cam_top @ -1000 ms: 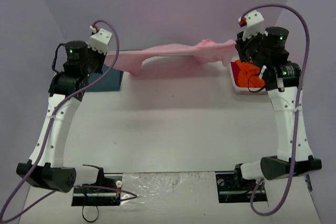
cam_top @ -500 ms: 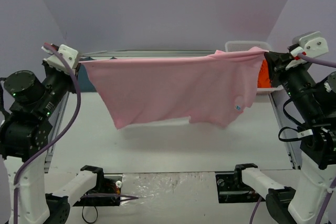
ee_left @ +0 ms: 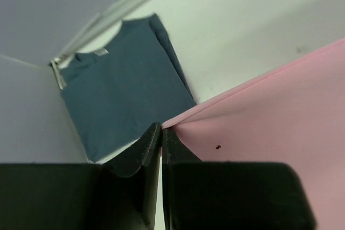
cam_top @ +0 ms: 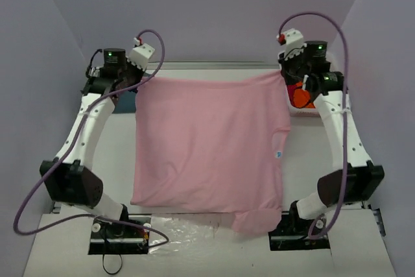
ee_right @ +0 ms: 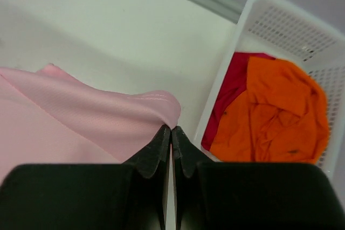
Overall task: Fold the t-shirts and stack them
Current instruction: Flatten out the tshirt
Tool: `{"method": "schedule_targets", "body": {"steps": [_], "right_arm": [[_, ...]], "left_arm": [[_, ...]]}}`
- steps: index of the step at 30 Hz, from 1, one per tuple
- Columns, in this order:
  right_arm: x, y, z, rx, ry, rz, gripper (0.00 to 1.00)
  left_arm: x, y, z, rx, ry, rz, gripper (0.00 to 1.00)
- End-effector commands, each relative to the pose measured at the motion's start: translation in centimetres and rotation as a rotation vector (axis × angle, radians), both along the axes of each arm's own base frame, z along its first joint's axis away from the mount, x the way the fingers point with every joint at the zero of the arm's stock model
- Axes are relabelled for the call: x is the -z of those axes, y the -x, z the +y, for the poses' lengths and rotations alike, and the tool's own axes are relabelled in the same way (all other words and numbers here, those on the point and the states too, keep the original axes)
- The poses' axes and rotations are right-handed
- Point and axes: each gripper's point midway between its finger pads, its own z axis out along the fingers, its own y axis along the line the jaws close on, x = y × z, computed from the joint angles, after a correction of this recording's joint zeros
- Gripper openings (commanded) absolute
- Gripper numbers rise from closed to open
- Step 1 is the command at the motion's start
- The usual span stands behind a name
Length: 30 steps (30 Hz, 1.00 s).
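Observation:
The light pink t-shirt (cam_top: pixel 207 147) is held up by its far edge over the table, its lower part spread toward the table's front. My left gripper (cam_top: pixel 140 80) is shut on the shirt's far left corner (ee_left: pixel 178 119). My right gripper (cam_top: pixel 285 77) is shut on its far right corner (ee_right: pixel 167 109). A folded dark teal-blue t-shirt (ee_left: pixel 121 84) lies flat in the far left corner, mostly hidden behind the left arm in the top view. An orange t-shirt (ee_right: pixel 275 114) sits crumpled in the basket at the far right.
The white mesh basket (ee_right: pixel 294 28) stands at the far right beside my right gripper and also holds a red cloth (ee_right: pixel 232 98). Purple-grey walls close in the table at the back and both sides.
Both arms have come lower, still holding the pink shirt stretched up in the air, and the shirt now spreads out toward the table's front.

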Motion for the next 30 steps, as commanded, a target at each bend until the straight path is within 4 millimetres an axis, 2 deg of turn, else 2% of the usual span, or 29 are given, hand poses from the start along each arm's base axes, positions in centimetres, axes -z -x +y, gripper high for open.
{"method": "schedule_targets", "body": {"steps": [1,2,3,4,5,6,7,8,9,10,11,12,13,15,16,17,18,19,20,21,22,23,24,25,26,27,28,29,30], "right_arm": [[3.6,-4.4,-0.9,0.043,0.074,-0.010,0.00],[5.3,-5.6,-1.0,0.052,0.094,0.018,0.00],[9.2,-7.6,-1.4,0.062,0.133,0.092,0.00],[10.7,-9.0,-1.5,0.071,0.148,0.106,0.00],[16.1,-10.9,-1.8,0.081,0.171,0.204,0.00],[16.0,-13.1,-1.8,0.092,0.176,0.188,0.00],[17.2,-14.4,-1.7,0.103,0.196,0.202,0.02],[22.1,-15.8,-1.7,0.111,0.218,0.282,0.20],[23.4,-16.1,-1.8,0.120,0.242,0.328,0.43],[22.2,-18.5,-1.6,0.156,0.256,0.283,0.67],[23.1,-18.5,-1.3,0.150,0.260,0.296,0.67],[22.8,-18.6,-1.2,0.152,0.262,0.290,0.72],[23.3,-18.0,-1.1,0.146,0.272,0.307,0.78],[21.9,-17.3,-0.5,0.132,0.261,0.290,0.80],[23.3,-16.0,-0.5,0.123,0.268,0.328,0.81],[21.4,-15.4,-0.3,0.119,0.261,0.297,0.81],[20.9,-15.1,-0.2,0.120,0.255,0.284,0.81],[20.6,-14.5,-0.3,0.120,0.252,0.284,0.81],[20.1,-13.2,-0.1,0.112,0.241,0.286,0.81],[19.6,-12.7,0.0,0.107,0.236,0.279,0.82],[19.2,-12.1,0.1,0.104,0.236,0.276,0.82],[18.6,-11.0,0.2,0.098,0.238,0.270,0.82],[17.9,-10.6,0.4,0.092,0.237,0.258,0.83],[17.4,-10.2,0.5,0.090,0.238,0.251,0.83],[15.9,-9.8,0.4,0.093,0.235,0.222,0.83],[15.9,-9.3,0.4,0.092,0.235,0.226,0.81],[14.7,-8.9,0.3,0.097,0.228,0.205,0.80],[14.4,-8.5,0.4,0.095,0.226,0.203,0.77],[15.1,-7.6,0.3,0.091,0.226,0.224,0.69]], "left_arm": [[1.7,-4.9,0.7,-0.011,-0.067,-0.034,0.02],[5.5,-7.2,0.4,-0.002,-0.088,0.039,0.02],[5.7,-9.0,0.2,0.003,-0.093,0.029,0.03],[7.0,-10.4,0.0,0.016,-0.111,0.050,0.12],[12.3,-12.6,-0.3,0.025,-0.131,0.140,0.23],[12.1,-14.7,-0.3,0.017,-0.143,0.124,0.32],[18.2,-16.3,-0.6,0.031,-0.173,0.226,0.44],[19.5,-17.4,-0.9,0.030,-0.194,0.243,0.48],[17.7,-19.2,-1.1,0.015,-0.209,0.213,0.51],[19.2,-20.5,-1.1,-0.008,-0.226,0.235,0.56],[20.9,-20.5,-1.1,-0.012,-0.239,0.261,0.58],[20.3,-20.7,-1.1,-0.017,-0.238,0.254,0.60],[18.5,-20.9,-1.3,-0.020,-0.236,0.219,0.61],[15.9,-20.6,-1.7,-0.024,-0.227,0.161,0.63],[14.3,-19.1,-1.8,-0.018,-0.224,0.147,0.63],[13.5,-18.4,-1.9,-0.019,-0.226,0.131,0.64],[11.9,-18.1,-2.6,-0.010,-0.216,0.077,0.64],[8.3,-16.7,-2.1,-0.030,-0.220,0.014,0.64],[9.9,-15.4,-1.8,-0.036,-0.237,0.044,0.65],[9.3,-14.5,-1.9,-0.036,-0.238,0.034,0.65],[6.5,-13.0,-2.1,-0.035,-0.225,-0.017,0.65],[7.9,-11.9,-2.0,-0.031,-0.231,0.006,0.65],[7.4,-11.0,-1.8,-0.043,-0.234,-0.002,0.66],[5.4,-9.8,-1.8,-0.046,-0.217,-0.039,0.66],[6.2,-8.9,-1.8,-0.040,-0.212,-0.016,0.66],[5.9,-8.2,-1.8,-0.047,-0.188,-0.019,0.66],[4.7,-7.3,-1.9,-0.044,-0.161,-0.034,0.66],[5.1,-6.6,-2.0,-0.037,-0.147,-0.020,0.67],[6.2,-5.7,-2.6,-0.005,-0.127,0.012,0.67]]}}
